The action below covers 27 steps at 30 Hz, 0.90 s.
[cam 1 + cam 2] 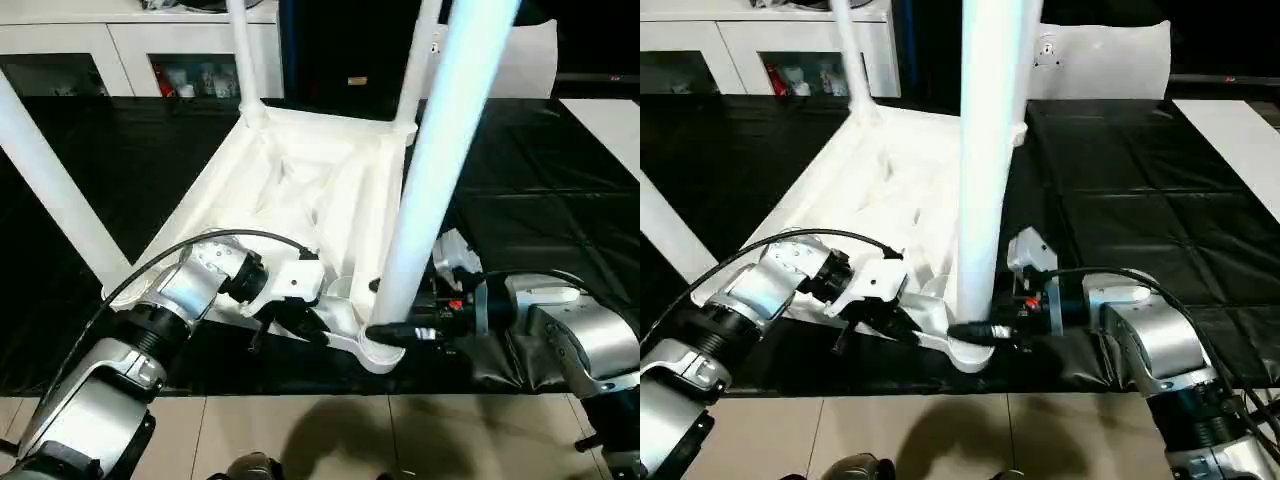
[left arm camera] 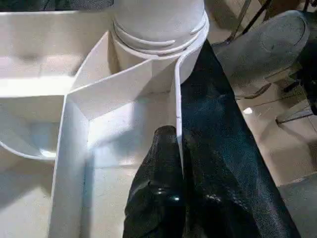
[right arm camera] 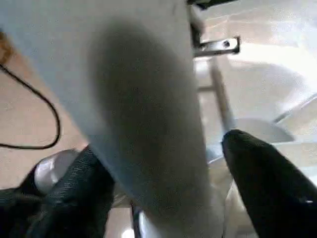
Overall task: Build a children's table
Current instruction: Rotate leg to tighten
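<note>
**Upside-down table, fourth leg right at the near edge**

Tabletop [image 1: 300, 190] flipped ribs-up on the black mat [image 1: 520, 180], one corner pointing straight back at the camera and stopping just inside the mat's near edge, short of the tan floor [image 1: 330, 440]. Four legs standing in the corner sockets: near leg [image 1: 440, 170] big and tall up front, left leg [image 1: 55, 180] leaning out to the left, two far legs [image 1: 243, 55] at the back by the white cabinets [image 1: 130, 50].

Left gripper [image 2: 179, 163] pinched shut on the tabletop's thin raised rim [image 2: 177, 99], one finger inside the rim, one outside against the mat, just beside the near corner socket [image 2: 148, 54]. Not much slack there, ribs boxing in the inner finger.

Right gripper [image 3: 163, 168] spread wide around the base of the near leg, one black finger [image 3: 74, 193] on each side. Pads look about touching the tube, but can't tell if it's really squeezing.

Room to move: loads of bare mat out to the right, tight on the left between rim and left leg, floor drop just in front of the near corner. White board [image 1: 610, 120] lying at the far right edge, well apart.
</note>
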### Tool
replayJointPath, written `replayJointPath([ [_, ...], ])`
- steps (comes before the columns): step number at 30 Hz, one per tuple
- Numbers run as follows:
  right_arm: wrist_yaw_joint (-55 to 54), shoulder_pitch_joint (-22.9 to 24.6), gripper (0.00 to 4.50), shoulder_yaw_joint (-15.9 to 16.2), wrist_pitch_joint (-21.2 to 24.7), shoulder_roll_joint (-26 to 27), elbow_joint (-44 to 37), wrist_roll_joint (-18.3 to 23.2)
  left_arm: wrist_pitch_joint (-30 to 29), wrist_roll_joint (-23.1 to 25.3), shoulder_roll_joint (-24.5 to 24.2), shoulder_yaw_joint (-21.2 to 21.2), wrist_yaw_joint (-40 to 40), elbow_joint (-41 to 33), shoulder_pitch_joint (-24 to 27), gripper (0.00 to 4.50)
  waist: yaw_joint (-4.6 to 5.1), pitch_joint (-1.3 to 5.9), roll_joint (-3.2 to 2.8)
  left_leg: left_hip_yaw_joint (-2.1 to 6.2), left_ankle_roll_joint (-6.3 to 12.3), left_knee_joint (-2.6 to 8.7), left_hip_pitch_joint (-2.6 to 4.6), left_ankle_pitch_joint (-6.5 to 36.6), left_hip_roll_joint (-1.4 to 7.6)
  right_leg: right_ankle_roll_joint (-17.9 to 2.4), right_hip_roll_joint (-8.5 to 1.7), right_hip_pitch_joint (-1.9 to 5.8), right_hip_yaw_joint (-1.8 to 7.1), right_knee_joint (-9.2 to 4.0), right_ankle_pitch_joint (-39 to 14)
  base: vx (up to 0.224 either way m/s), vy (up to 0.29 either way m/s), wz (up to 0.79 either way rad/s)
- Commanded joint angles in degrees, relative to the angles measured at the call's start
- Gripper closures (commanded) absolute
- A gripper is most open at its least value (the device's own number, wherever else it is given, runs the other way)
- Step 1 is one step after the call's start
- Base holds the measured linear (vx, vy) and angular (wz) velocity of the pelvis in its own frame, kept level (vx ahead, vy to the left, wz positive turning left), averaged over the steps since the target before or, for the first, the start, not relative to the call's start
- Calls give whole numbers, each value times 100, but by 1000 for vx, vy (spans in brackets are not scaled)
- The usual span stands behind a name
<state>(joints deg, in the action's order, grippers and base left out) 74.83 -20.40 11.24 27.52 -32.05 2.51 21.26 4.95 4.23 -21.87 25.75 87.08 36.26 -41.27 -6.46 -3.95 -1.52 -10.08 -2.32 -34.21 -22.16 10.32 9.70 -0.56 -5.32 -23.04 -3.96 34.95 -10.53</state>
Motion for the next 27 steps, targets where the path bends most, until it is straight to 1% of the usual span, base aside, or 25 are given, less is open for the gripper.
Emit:
replayJointPath([
  [1,239,-98,123,63,121,-120,-20,131,146,69,32,190,280,15,-150,450,38,387,61,85,385,415,120,1049,372,-1449,-387,285,276,-405,-1017,0,0,0],
  [2,293,-92,143,86,152,-145,-24,146,153,74,26,192,273,32,-155,450,44,377,53,88,388,423,111,1070,376,-1447,-381,284,276,-407,-1039,0,0,0],
  [3,334,-87,143,104,170,-161,-24,155,160,77,22,193,270,44,-158,450,45,379,73,88,373,425,114,1094,380,-1438,-389,280,278,-407,-1080,0,0,0],
  [4,334,-87,156,104,170,-161,-24,155,160,77,22,193,270,44,-158,450,42,379,71,88,360,425,117,1095,380,-1434,-395,279,279,-411,-1113,0,0,0],
  [5,368,-75,156,128,203,-165,-44,165,182,91,19,196,257,69,-165,450,40,367,61,87,334,430,125,1138,381,-1423,-392,265,282,-427,-1204,0,0,0],
  [9,301,-43,199,146,219,-65,-68,188,142,105,13,185,206,79,-152,450,40,362,80,83,325,436,124,1118,386,-1408,-392,261,284,-422,-1207,0,0,0],
  [10,277,-41,211,145,228,-32,-70,210,113,105,12,171,178,84,-144,450,40,360,80,84,327,436,124,1114,387,-1409,-391,258,285,-419,-1201,0,0,0],
  [11,253,-37,211,135,244,-1,-77,240,91,107,11,153,136,87,-135,450,41,358,64,81,322,437,129,1142,383,-1405,-387,253,284,-426,-1218,0,0,0],
  [12,237,-32,224,127,252,20,-82,261,78,108,11,141,104,88,-128,450,44,355,74,85,318,440,122,1140,384,-1403,-392,259,286,-423,-1221,0,0,0],
  [13,156,-23,226,109,275,77,-104,281,-9,81,17,98,53,82,-115,450,46,351,83,81,315,441,123,1145,384,-1395,-393,255,287,-429,-1246,0,0,0],
  [15,102,-18,230,97,294,113,-119,293,-67,61,22,68,24,84,-109,450,53,329,73,89,261,461,130,1294,384,-1330,-399,246,285,-459,-1552,0,0,0],
  [16,-309,39,232,48,287,321,-171,212,-211,46,42,-49,-227,60,-82,450,62,323,90,89,243,468,128,1332,385,-1302,-399,243,286,-468,-1635,0,0,0],
  [17,-762,96,232,2,297,551,-220,114,-437,53,67,-171,-540,28,-56,450,77,307,83,92,164,480,132,1433,379,-1243,-406,222,295,-485,-1833,0,0,0],
  [18,-1424,108,234,-109,357,897,-195,-19,-748,9,104,-295,-767,-45,5,450,120,288,72,112,36,503,129,1549,367,-1148,-411,206,298,-499,-2123,0,0,0],
  [19,-1856,108,234,-186,404,1126,-169,-104,-958,-26,128,-371,-895,-94,46,450,142,281,76,113,-23,507,134,1627,349,-1094,-397,195,288,-514,-2288,0,0,0],
  [20,-2179,103,236,-262,472,1307,-137,-147,-1103,-49,148,-430,-995,-144,83,450,199,269,78,139,-119,518,149,1800,331,-970,-407,178,276,-557,-2669,0,0,0],
  [21,-2476,110,239,-335,524,1486,-99,-181,-1239,-40,175,-489,-1167,-198,121,450,259,250,78,181,-182,553,91,1863,323,-826,-406,222,255,-558,-2917,0,0,0],
  [22,-3154,146,239,-407,532,1849,11,-390,-1596,22,290,-620,-1661,-311,199,450,285,258,84,186,-199,557,94,1911,329,-775,-407,213,252,-568,-2988,0,0,0],
  [23,-3154,146,240,-407,532,1849,11,-390,-1596,22,290,-620,-1661,-311,199,450,368,236,65,196,-265,562,107,2068,329,-742,-399,161,252,-587,-3087,0,0,0],
  [24,-3612,157,241,-355,503,2025,66,-669,-1786,47,419,-762,-2107,-331,227,450,433,236,49,207,-303,564,126,2229,322,-704,-394,154,244,-612,-3152,0,0,0],
  [25,-4028,146,241,-423,566,2270,139,-750,-1971,70,559,-870,-2477,-361,244,450,466,239,61,210,-300,565,113,2227,320,-698,-392,160,245,-612,-3108,0,0,0],
  [26,-4238,135,245,-489,617,2417,181,-743,-2073,82,629,-914,-2642,-385,251,450,510,227,45,215,-286,572,101,2261,313,-718,-389,155,250,-614,-3062,0,0,0],
  [27,-4497,121,245,-553,653,2548,230,-793,-2197,88,718,-973,-2848,-428,261,450,521,231,42,209,-228,557,121,2297,294,-693,-388,144,250,-646,-3091,0,0,0],
])
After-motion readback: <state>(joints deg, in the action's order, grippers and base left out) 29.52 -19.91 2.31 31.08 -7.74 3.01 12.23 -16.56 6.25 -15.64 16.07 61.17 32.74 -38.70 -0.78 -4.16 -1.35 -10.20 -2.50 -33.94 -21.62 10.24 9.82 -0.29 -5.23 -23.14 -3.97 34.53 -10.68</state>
